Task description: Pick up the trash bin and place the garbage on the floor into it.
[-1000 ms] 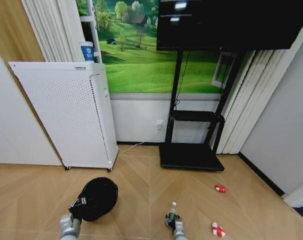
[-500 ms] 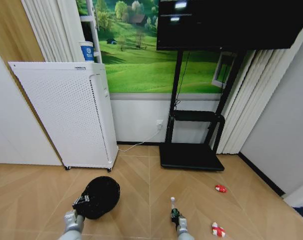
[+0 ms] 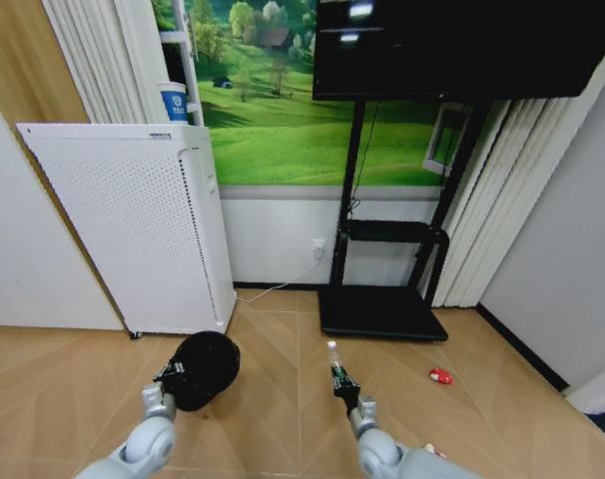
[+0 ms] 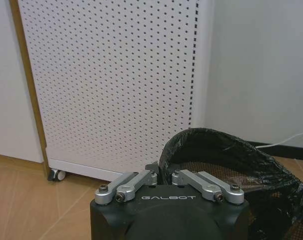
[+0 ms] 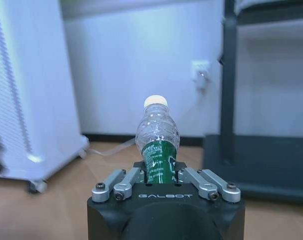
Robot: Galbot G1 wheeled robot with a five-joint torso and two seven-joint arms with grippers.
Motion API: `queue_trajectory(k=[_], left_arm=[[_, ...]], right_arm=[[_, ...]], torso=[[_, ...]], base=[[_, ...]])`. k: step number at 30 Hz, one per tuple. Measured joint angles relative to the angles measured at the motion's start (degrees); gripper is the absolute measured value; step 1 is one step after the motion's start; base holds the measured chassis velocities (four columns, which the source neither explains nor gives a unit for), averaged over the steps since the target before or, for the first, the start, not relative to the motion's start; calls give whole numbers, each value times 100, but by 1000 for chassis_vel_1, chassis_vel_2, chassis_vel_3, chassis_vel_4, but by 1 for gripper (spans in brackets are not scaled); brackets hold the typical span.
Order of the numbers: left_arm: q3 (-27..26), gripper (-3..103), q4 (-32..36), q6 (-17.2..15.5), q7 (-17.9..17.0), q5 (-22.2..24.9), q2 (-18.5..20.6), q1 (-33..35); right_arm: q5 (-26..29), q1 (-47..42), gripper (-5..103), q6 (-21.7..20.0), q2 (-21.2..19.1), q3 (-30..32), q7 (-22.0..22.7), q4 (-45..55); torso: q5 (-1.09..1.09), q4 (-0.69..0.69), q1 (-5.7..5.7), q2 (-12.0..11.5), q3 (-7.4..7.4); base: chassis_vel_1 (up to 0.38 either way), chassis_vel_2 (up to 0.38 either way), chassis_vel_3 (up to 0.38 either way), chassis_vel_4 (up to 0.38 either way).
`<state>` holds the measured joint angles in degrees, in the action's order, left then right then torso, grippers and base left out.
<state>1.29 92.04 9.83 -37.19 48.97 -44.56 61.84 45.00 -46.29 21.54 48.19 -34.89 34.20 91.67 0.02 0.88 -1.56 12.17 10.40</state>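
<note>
In pincers, one trash bin [image 3: 205, 368], one bottle [image 3: 334, 365] (upright)

The right gripper [image 5: 160, 172] clamps a clear bottle [image 5: 158, 140] (green label, white cap) upright between its fingers, cap pointing away from the wrist.

wood floor [image 3: 273, 339], red-and-white litter piece [image 3: 441, 376]

black trash bin [image 3: 205, 368]; clear bottle [image 5: 157, 138], green label, white cap; red piece [image 3: 441, 376].
</note>
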Motion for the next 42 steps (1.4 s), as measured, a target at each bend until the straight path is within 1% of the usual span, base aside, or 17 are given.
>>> queue_trajectory(k=[1,3,7,8,10,12,13,16,17,20,24,26,34,36,38,39,42], left_arm=[[0,8,0,0,0,0,0,0],[246,8,-48,-23,-51,4,-87,-123],[428,8,-91,-46,-79,5,-199,-213],[624,8,-146,-72,-128,20,-320,-369],[770,8,-162,-91,-175,56,-367,-492],[1247,8,-252,-131,-225,141,-474,-850],[1247,8,-252,-131,-225,141,-474,-850],[1637,8,-324,-161,-295,253,-594,-1252],[1637,8,-324,-161,-295,253,-594,-1252],[1935,8,-342,-213,-393,335,-723,-1546],[2078,8,-352,-242,-473,386,-806,-1689],[2181,8,-300,-272,-531,392,-886,-1745],[2277,8,-110,-330,-572,296,-989,-1598],[2257,8,-95,-335,-571,270,-1058,-1543],[2253,8,-94,-335,-563,264,-1069,-1540],[2243,8,-94,-335,-548,260,-1083,-1542],[2227,8,-98,-335,-529,260,-1104,-1547]], right_arm=[[0,0,24,0,0,0,0,0],[-47,4,24,0,-64,-46,37,531],[-41,20,24,-8,-62,-86,69,901],[-31,87,24,1,-37,-160,63,1117],[-45,149,24,30,-19,-215,38,1134],[-80,396,24,172,42,-354,-67,1070],[-80,396,24,172,42,-354,-67,1070],[9,644,24,275,100,-502,-191,1013],[9,644,24,275,100,-502,-191,1013],[156,832,24,339,278,-677,-223,957],[236,913,24,394,411,-786,-242,860],[244,995,24,526,553,-899,-346,568],[330,1151,24,607,910,-1116,-410,18],[363,1259,24,631,1207,-1281,-383,-271],[381,1289,24,632,1322,-1334,-354,-349],[428,1324,24,613,1509,-1401,-298,-423],[444,1333,24,584,1674,-1442,-234,-485]], torso=[[0,0,0,0,0],[-2,-2,0,0,0],[-3,-4,0,0,0],[-2,-3,0,0,0],[-2,-2,0,0,0],[-2,-2,0,0,0],[-2,-2,0,0,0],[0,-1,0,0,0],[0,-1,0,0,0],[0,-1,0,0,0],[-2,-2,0,0,0],[-1,-2,0,0,0],[-3,-1,0,0,0],[-3,-2,0,0,0],[-2,-2,0,0,0],[-2,-3,0,0,0],[-3,-2,0,0,0]], base=[[0,0,0,0],[0,0,0,0],[0,0,0,0],[0,0,0,0],[0,0,0,0],[0,0,0,0],[0,0,0,0],[0,0,0,0],[0,0,0,0],[0,0,0,0],[0,0,0,0],[0,0,0,0],[0,0,0,0],[0,0,0,0],[0,0,0,0],[0,0,0,0],[0,0,0,0]])
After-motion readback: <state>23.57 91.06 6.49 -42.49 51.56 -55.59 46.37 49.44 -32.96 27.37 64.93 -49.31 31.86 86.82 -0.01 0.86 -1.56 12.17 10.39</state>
